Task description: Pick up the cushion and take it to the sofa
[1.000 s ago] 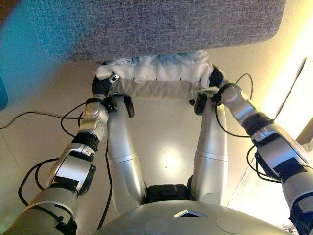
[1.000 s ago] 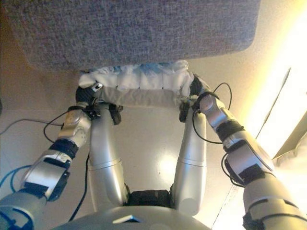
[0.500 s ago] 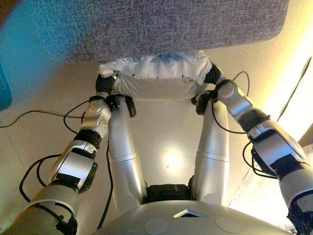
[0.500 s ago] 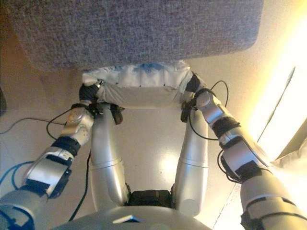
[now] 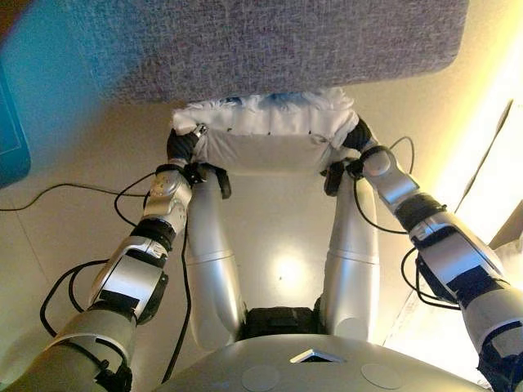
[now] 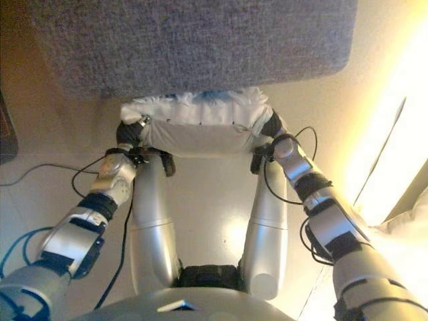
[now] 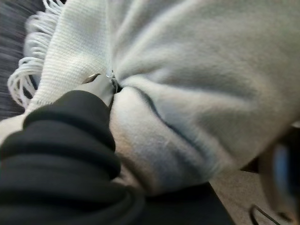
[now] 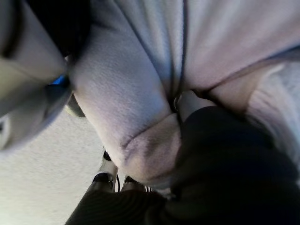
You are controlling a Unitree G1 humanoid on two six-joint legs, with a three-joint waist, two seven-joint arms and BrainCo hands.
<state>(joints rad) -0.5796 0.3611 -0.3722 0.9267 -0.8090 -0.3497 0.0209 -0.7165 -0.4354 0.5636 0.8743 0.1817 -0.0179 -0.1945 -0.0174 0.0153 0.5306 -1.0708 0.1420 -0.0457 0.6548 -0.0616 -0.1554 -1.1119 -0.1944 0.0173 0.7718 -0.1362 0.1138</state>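
The cushion [image 5: 261,135], white with a fringed edge and a pale grey face, hangs between my two hands just below the front edge of the grey sofa [image 5: 261,41]. My left hand [image 5: 181,145] presses into its left end and my right hand [image 5: 359,135] into its right end. In the left wrist view the hand's dark cover [image 7: 61,136] sinks into the dimpled cushion [image 7: 201,70]. In the right wrist view the dark cover [image 8: 225,159] does the same against the cushion [image 8: 140,70]. The cushion hides how each hand closes.
The sofa's grey seat fills the top of the view. A dark object [image 5: 10,122] stands at the far left on the beige floor [image 5: 73,171]. A bright strip of light [image 5: 490,155] runs along the right side.
The cushion has turned so more of its grey face shows, and both hands have risen slightly. The view has shifted a little.
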